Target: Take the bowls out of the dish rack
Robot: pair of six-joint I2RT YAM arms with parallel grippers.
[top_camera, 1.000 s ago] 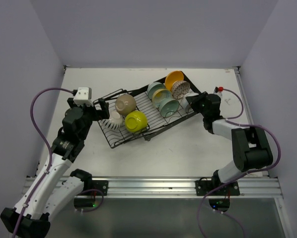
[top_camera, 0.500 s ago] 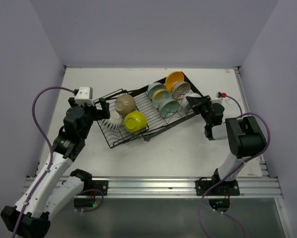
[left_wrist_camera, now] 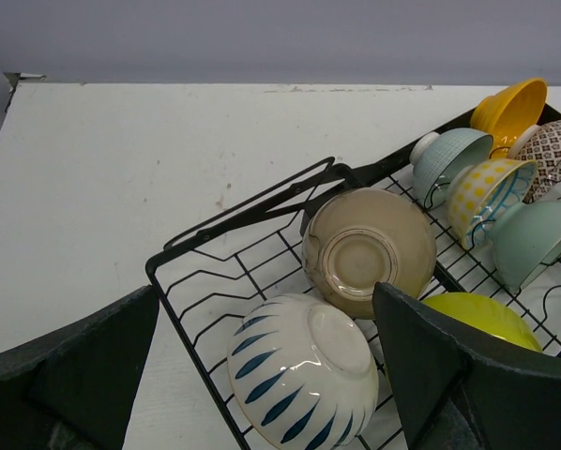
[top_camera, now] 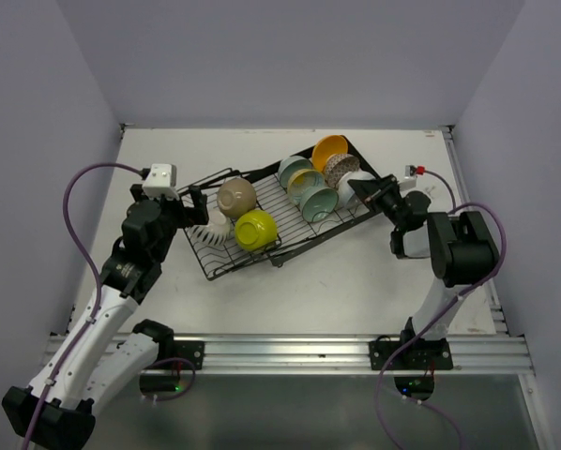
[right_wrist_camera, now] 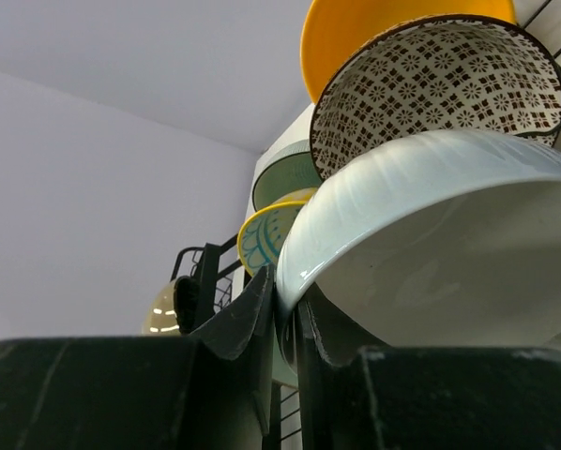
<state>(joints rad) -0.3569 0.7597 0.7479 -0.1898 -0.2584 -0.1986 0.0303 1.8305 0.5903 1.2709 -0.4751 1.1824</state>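
Gripping the rim of the plain white bowl (right_wrist_camera: 431,244), the right claw (right_wrist_camera: 285,300) is clenched with one finger inside the lip and the other outside, and the wall of the bowl sits in the narrow gap between them. A rim pinch suits here, since the bowl leans on its side at the right end of the dish rack (top_camera: 215,267) and only its edge is offered. The bowl looks seated in the rack, not yet lifted.

Directly behind it in the rack stand the brown-patterned bowl (right_wrist_camera: 431,84) and the orange-yellow bowl (right_wrist_camera: 356,37), packed close. In my judgement a withdrawal towards the rack's outer side carries the least risk of knocking them.

The left claw (left_wrist_camera: 262,375) is released, fingers spread wide, and hangs over the rack's left end. Below it lie the blue-marked white bowl (left_wrist_camera: 299,370) and the beige bowl (left_wrist_camera: 365,248), both upturned and touching. The spread appears sized to straddle a foot ring.

All the bowls are in the rack. None stands on the counter (top_camera: 309,281) beside it.
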